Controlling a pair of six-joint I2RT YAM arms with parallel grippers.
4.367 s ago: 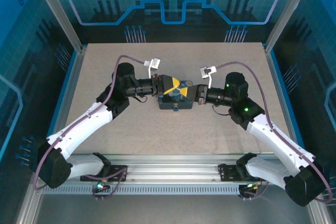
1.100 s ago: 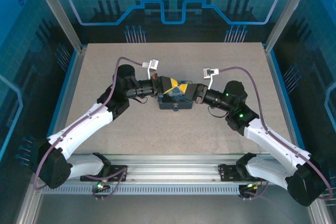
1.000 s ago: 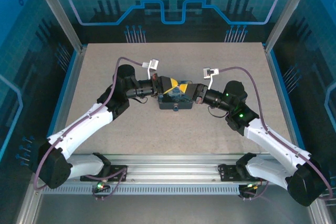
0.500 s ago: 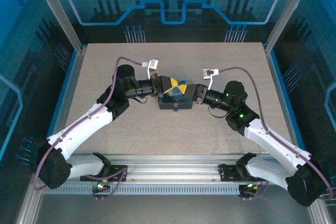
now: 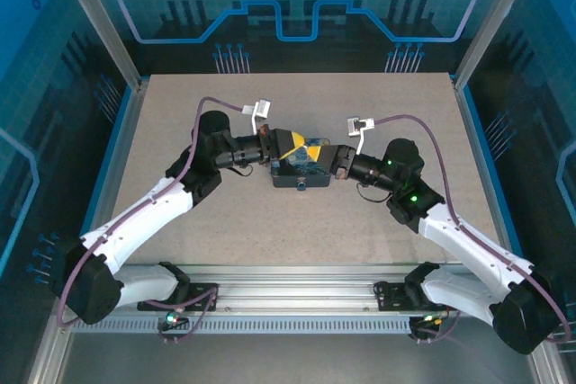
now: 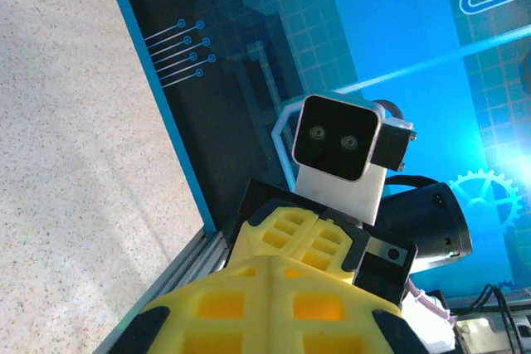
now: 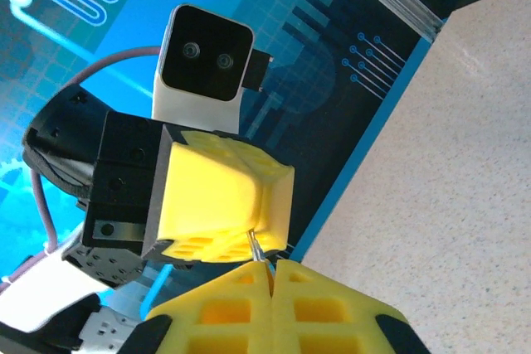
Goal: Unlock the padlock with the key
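Observation:
My two grippers meet tip to tip above the dark blue-and-yellow box (image 5: 301,174) at the table's middle. The right gripper (image 7: 270,264) (image 5: 320,150) is shut on the key (image 7: 256,246), a thin silvery sliver poking out of its yellow pads. The key's far end touches the seam of the left gripper (image 7: 260,196) (image 5: 290,143), whose pads are pressed together; whether they clamp it is hidden. In the left wrist view my left gripper (image 6: 270,259) is shut and faces the right gripper (image 6: 314,233). I cannot make out the padlock.
The speckled beige table (image 5: 225,213) stretches open on all sides of the box. Blue-edged walls and aluminium posts (image 5: 135,87) enclose it. Purple cables (image 5: 220,101) loop over both wrists, and the wrist camera housings (image 5: 358,121) nearly face each other.
Since the oldest frame the right arm's elbow has swung back and its wrist angled up-left toward the left gripper. Over the last second both grippers stay tip to tip, almost still.

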